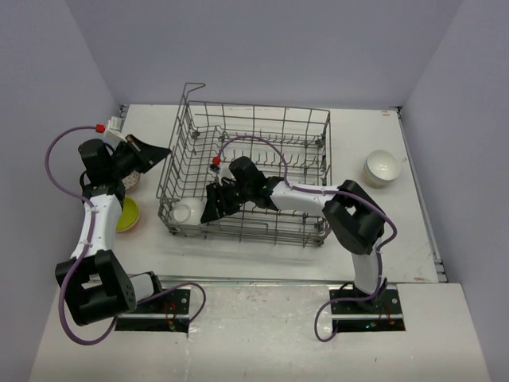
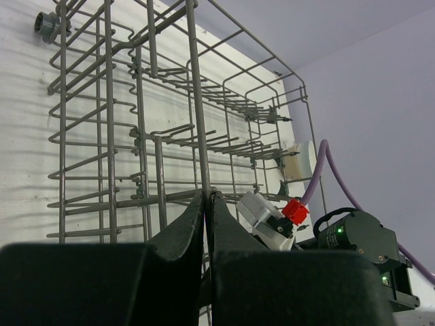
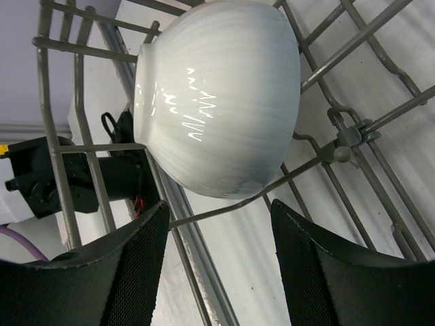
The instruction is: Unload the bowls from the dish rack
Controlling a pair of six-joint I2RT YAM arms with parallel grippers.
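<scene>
My right tool [image 3: 217, 209] stands spread before the glossy white round bowl [image 3: 217, 95] in the grey wire dish rack [image 1: 262, 107]; my left tool [image 2: 208, 202] is pressed together.

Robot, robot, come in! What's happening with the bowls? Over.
Left gripper shut, gripping rack wire, beside dish rack. Right gripper open inside rack, facing white bowl, not touching. Rack wire crosses between jaws and bowl.

light: bright, even, from overhead
glare: white streaks on bowl [image 3: 204, 115]
shadows: soft dish rack [image 2: 196, 102] stripes on table [image 2: 27, 136]
focus: sharp all views
</scene>
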